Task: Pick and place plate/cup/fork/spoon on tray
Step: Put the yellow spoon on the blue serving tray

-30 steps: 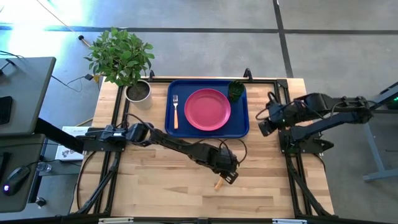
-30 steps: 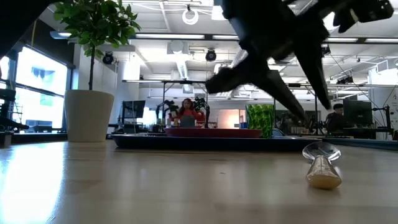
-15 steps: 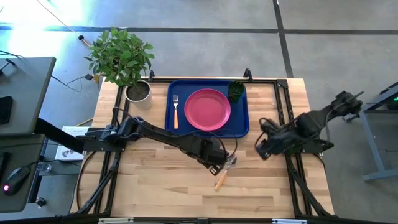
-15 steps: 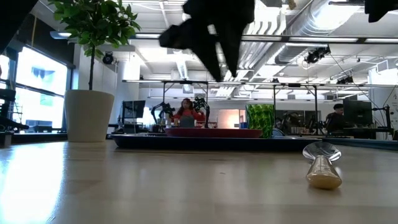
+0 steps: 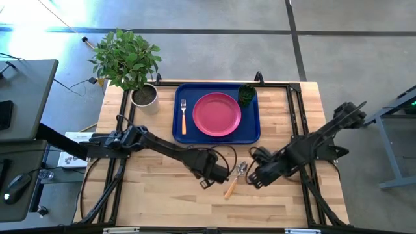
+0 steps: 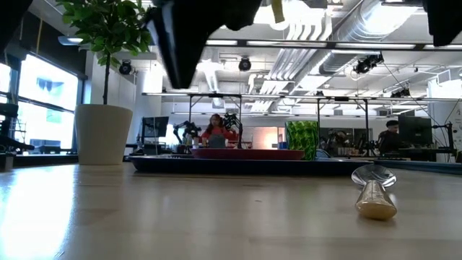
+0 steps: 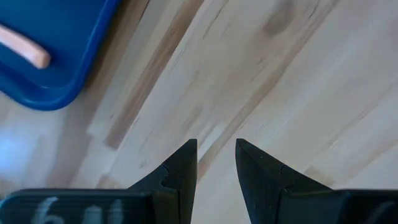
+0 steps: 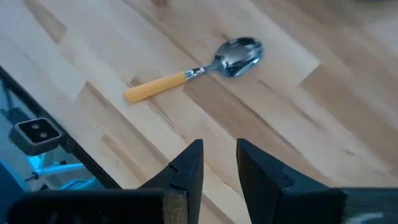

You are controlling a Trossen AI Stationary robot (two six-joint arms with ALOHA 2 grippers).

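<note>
High view is showing the spoon [image 5: 234, 178] lying on the table [image 5: 162, 195], off the tray [image 5: 253, 130]. Right gripper [image 5: 255, 179] is hovering beside it, fingers slightly parted and empty, probably lining up; next, descending over the handle.

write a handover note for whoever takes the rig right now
Left gripper: open, empty, over bare table left of the spoon.
Right gripper: open, empty, just right of the spoon.
Tray: holds plate, fork and cup.
Done: plate, fork, cup.
Left: spoon, lying on the table in front of the tray.
</note>
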